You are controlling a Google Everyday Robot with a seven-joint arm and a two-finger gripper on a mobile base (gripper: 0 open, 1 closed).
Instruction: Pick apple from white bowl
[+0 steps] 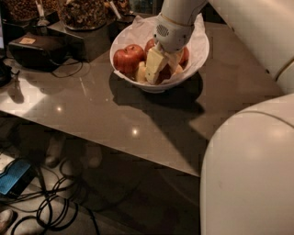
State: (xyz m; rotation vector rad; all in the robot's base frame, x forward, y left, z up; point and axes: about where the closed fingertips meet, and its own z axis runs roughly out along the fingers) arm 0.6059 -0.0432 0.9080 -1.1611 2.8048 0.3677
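The white bowl [197, 55] stands at the back of the dark table, lined with crumpled white paper. It holds several red apples: one on the left [127, 58], one at the back [149, 44], one on the right [184, 56]. My gripper [163, 72] reaches down into the middle of the bowl from above. Its cream tips are down among the apples, with a reddish apple [164, 75] showing between them. My white arm comes in from the upper right and hides the rest of the bowl's middle.
The dark glossy table [92, 110] has its front edge running diagonally. A black box [34, 50] with a cable and glass jars of snacks [82, 11] stand at the back left. Cables and a blue device [14, 176] lie on the floor. My white base [248, 174] fills the lower right.
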